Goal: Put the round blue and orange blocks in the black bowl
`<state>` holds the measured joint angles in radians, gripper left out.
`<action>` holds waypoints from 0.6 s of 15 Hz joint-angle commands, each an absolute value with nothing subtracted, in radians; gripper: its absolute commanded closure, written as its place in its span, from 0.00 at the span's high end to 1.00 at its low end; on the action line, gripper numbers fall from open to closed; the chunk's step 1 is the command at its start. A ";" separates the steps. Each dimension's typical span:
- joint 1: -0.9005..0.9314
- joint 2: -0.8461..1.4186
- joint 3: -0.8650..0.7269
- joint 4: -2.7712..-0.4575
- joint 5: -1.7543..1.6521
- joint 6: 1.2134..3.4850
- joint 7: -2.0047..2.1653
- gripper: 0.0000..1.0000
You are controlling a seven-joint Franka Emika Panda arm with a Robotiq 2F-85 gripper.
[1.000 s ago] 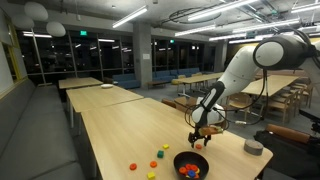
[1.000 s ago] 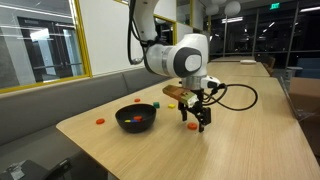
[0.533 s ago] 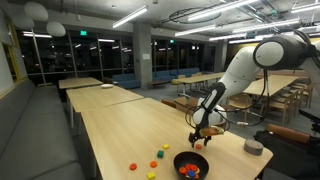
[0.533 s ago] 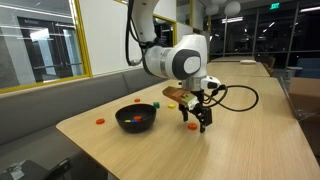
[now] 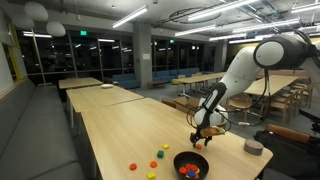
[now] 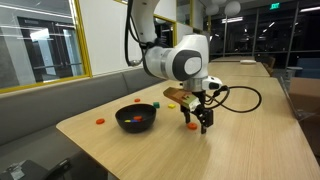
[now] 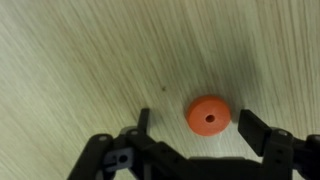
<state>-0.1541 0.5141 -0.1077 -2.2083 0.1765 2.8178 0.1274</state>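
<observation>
Gripper: the gripper (image 7: 197,128) has its jaws spread wide and holds nothing. It hangs low over the table (image 6: 235,150) with its tips pointing down.
Orange block: the orange block (image 7: 209,115) lies flat on the wood between the 2 fingers. It sits off-centre, close to the finger at its 3 o'clock and well clear of the finger at its 9 o'clock, touching neither.
Black bowl: in an exterior view the black bowl (image 5: 190,165) sits near the gripper (image 5: 200,135), at about its 7 o'clock. It holds coloured pieces.
Blue block: it is in the bowl, among the other pieces.
Loose pieces: several loose pieces (image 5: 152,165) lie at the bowl's 9 o'clock.
Step in hand: probably closing on the orange block.
Risk 1: the nearer finger would meet the disc first and could shove or tip it.
Risk 2: the disc is low, so tips held too high would skim over it.
Risk 3: a thin pinch on a rounded edge could let go on the way to the bowl.
</observation>
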 commanded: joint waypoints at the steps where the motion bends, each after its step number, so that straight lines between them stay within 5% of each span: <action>1: -0.163 0.475 -0.107 -2.238 0.172 2.841 0.108 0.58; 6: -0.144 0.458 -0.127 -2.228 0.146 2.797 0.118 0.20; 9: -0.127 0.443 -0.143 -2.224 0.120 2.762 0.133 0.22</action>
